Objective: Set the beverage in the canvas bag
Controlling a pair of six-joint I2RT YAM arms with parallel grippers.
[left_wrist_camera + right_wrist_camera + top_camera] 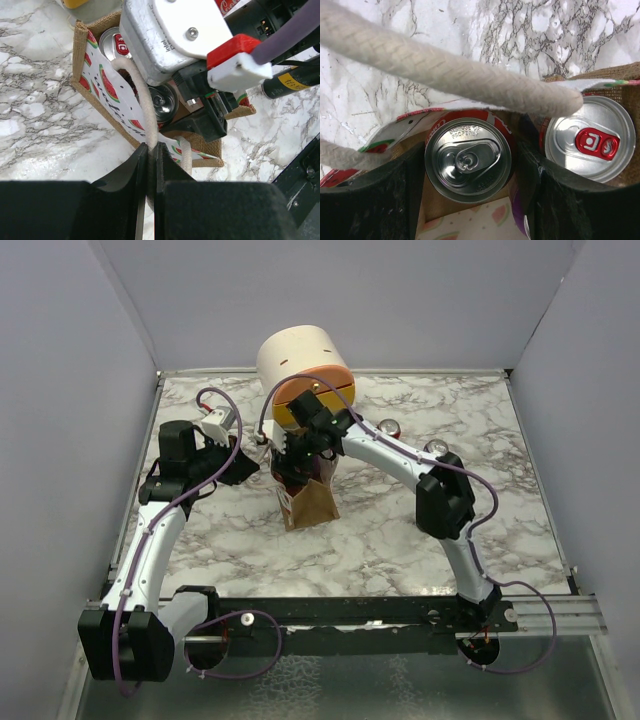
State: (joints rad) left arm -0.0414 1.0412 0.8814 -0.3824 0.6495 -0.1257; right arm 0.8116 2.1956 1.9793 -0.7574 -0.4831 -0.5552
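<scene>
The canvas bag (310, 504) stands mid-table, tan with a watermelon-print lining (112, 87). My left gripper (148, 156) is shut on one cream rope handle (142, 100) at the bag's left side, holding the mouth open. My right gripper (469, 165) reaches down into the bag from above, shut on a red beverage can with a silver tab (468, 159), its fingers (375, 200) on either side. A second can with a red tab (590, 144) stands in the bag next to it and also shows in the left wrist view (114, 41).
The cream-and-orange rounded drawer box (305, 368) stands right behind the bag. Two more cans (388, 427) (436, 448) stand on the marble table (380, 540) to the right, by my right arm. Grey walls enclose the left, back and right.
</scene>
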